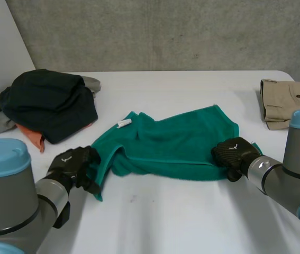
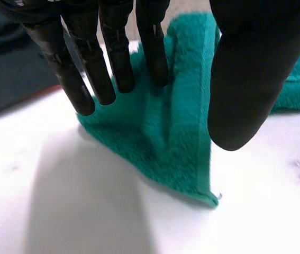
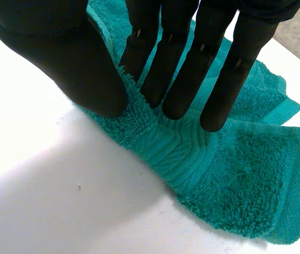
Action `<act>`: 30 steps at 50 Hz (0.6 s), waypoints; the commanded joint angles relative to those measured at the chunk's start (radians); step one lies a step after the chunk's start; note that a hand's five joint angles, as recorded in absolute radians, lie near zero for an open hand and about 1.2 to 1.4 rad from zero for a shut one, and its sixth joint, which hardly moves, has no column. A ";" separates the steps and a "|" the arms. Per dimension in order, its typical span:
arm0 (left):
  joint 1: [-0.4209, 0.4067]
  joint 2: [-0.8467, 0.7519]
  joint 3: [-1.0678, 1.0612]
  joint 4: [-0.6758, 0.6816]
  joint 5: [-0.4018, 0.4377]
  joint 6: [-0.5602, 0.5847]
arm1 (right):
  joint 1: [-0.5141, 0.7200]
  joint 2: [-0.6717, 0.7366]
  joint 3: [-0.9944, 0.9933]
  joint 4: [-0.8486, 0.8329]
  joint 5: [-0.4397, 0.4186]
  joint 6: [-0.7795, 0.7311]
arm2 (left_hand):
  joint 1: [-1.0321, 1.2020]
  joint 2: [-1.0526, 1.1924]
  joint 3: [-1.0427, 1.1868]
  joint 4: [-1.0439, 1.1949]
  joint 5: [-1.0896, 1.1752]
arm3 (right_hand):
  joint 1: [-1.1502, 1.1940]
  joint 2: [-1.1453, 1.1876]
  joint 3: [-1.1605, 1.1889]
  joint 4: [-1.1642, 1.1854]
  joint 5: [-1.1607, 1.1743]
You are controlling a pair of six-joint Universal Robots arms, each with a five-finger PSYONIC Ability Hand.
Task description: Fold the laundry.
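The green towel lies rumpled in the middle of the white table. The left hand rests straight, slightly spread fingers on its near-left corner, thumb apart. The right hand pinches its right edge between thumb and fingers.

beige trousers cut off at the view's edge | orange cloth — mostly under the dark garment | white tag on towel — too small to read
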 commanded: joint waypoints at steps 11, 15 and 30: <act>-0.013 -0.282 0.275 0.007 -0.145 0.015 | -0.007 -0.036 0.029 -0.002 0.003 -0.014 | 0.814 0.818 0.818 0.815 0.817 | 0.277 0.217 0.207 0.199 0.232; -0.011 -0.196 0.294 -0.012 -0.222 0.023 | -0.009 -0.128 0.019 0.027 0.005 -0.040 | 0.814 0.818 0.818 0.815 0.817 | 0.277 0.217 0.207 0.199 0.232; 0.035 0.263 0.251 -0.174 0.041 0.629 | -0.151 -0.446 -0.198 0.462 -0.011 -0.353 | 0.814 0.818 0.818 0.815 0.817 | 0.277 0.217 0.207 0.199 0.232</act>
